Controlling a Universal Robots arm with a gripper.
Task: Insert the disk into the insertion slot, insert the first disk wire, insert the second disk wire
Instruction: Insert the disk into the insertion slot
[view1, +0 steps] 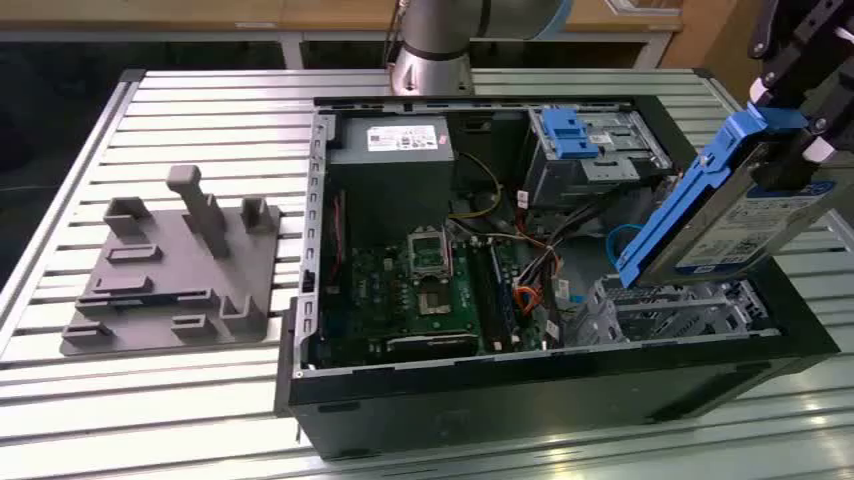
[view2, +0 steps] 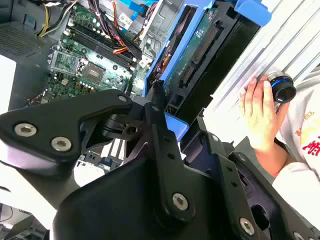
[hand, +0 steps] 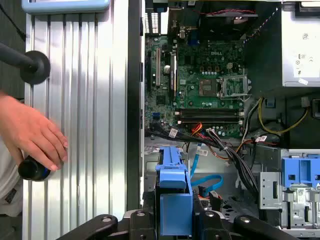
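Observation:
The disk (view1: 747, 220), a silver drive with a white label in a bright blue carrier, hangs tilted above the exterior view's right end of the open computer case (view1: 534, 390). My gripper (view1: 790, 150) is shut on its upper end. The insertion slot (view1: 681, 310), a silver perforated cage, sits just beneath the disk's lower edge, and the two are apart. In the second wrist view the disk (view2: 200, 55) shows its circuit-board side between my black fingers (view2: 160, 125). In the first wrist view the blue carrier edge (hand: 174, 200) points into the case. A loose blue cable (view1: 617, 245) lies beside the cage; which cables are the disk wires I cannot tell.
A grey bay with a blue latch (view1: 587, 140) stands behind the cage. The motherboard (view1: 427, 290) and power supply (view1: 394, 150) occupy the case. A grey printed fixture (view1: 174, 270) sits on the slatted table at the exterior view's left. A person's hand (hand: 35, 135) rests on a knob beside the case.

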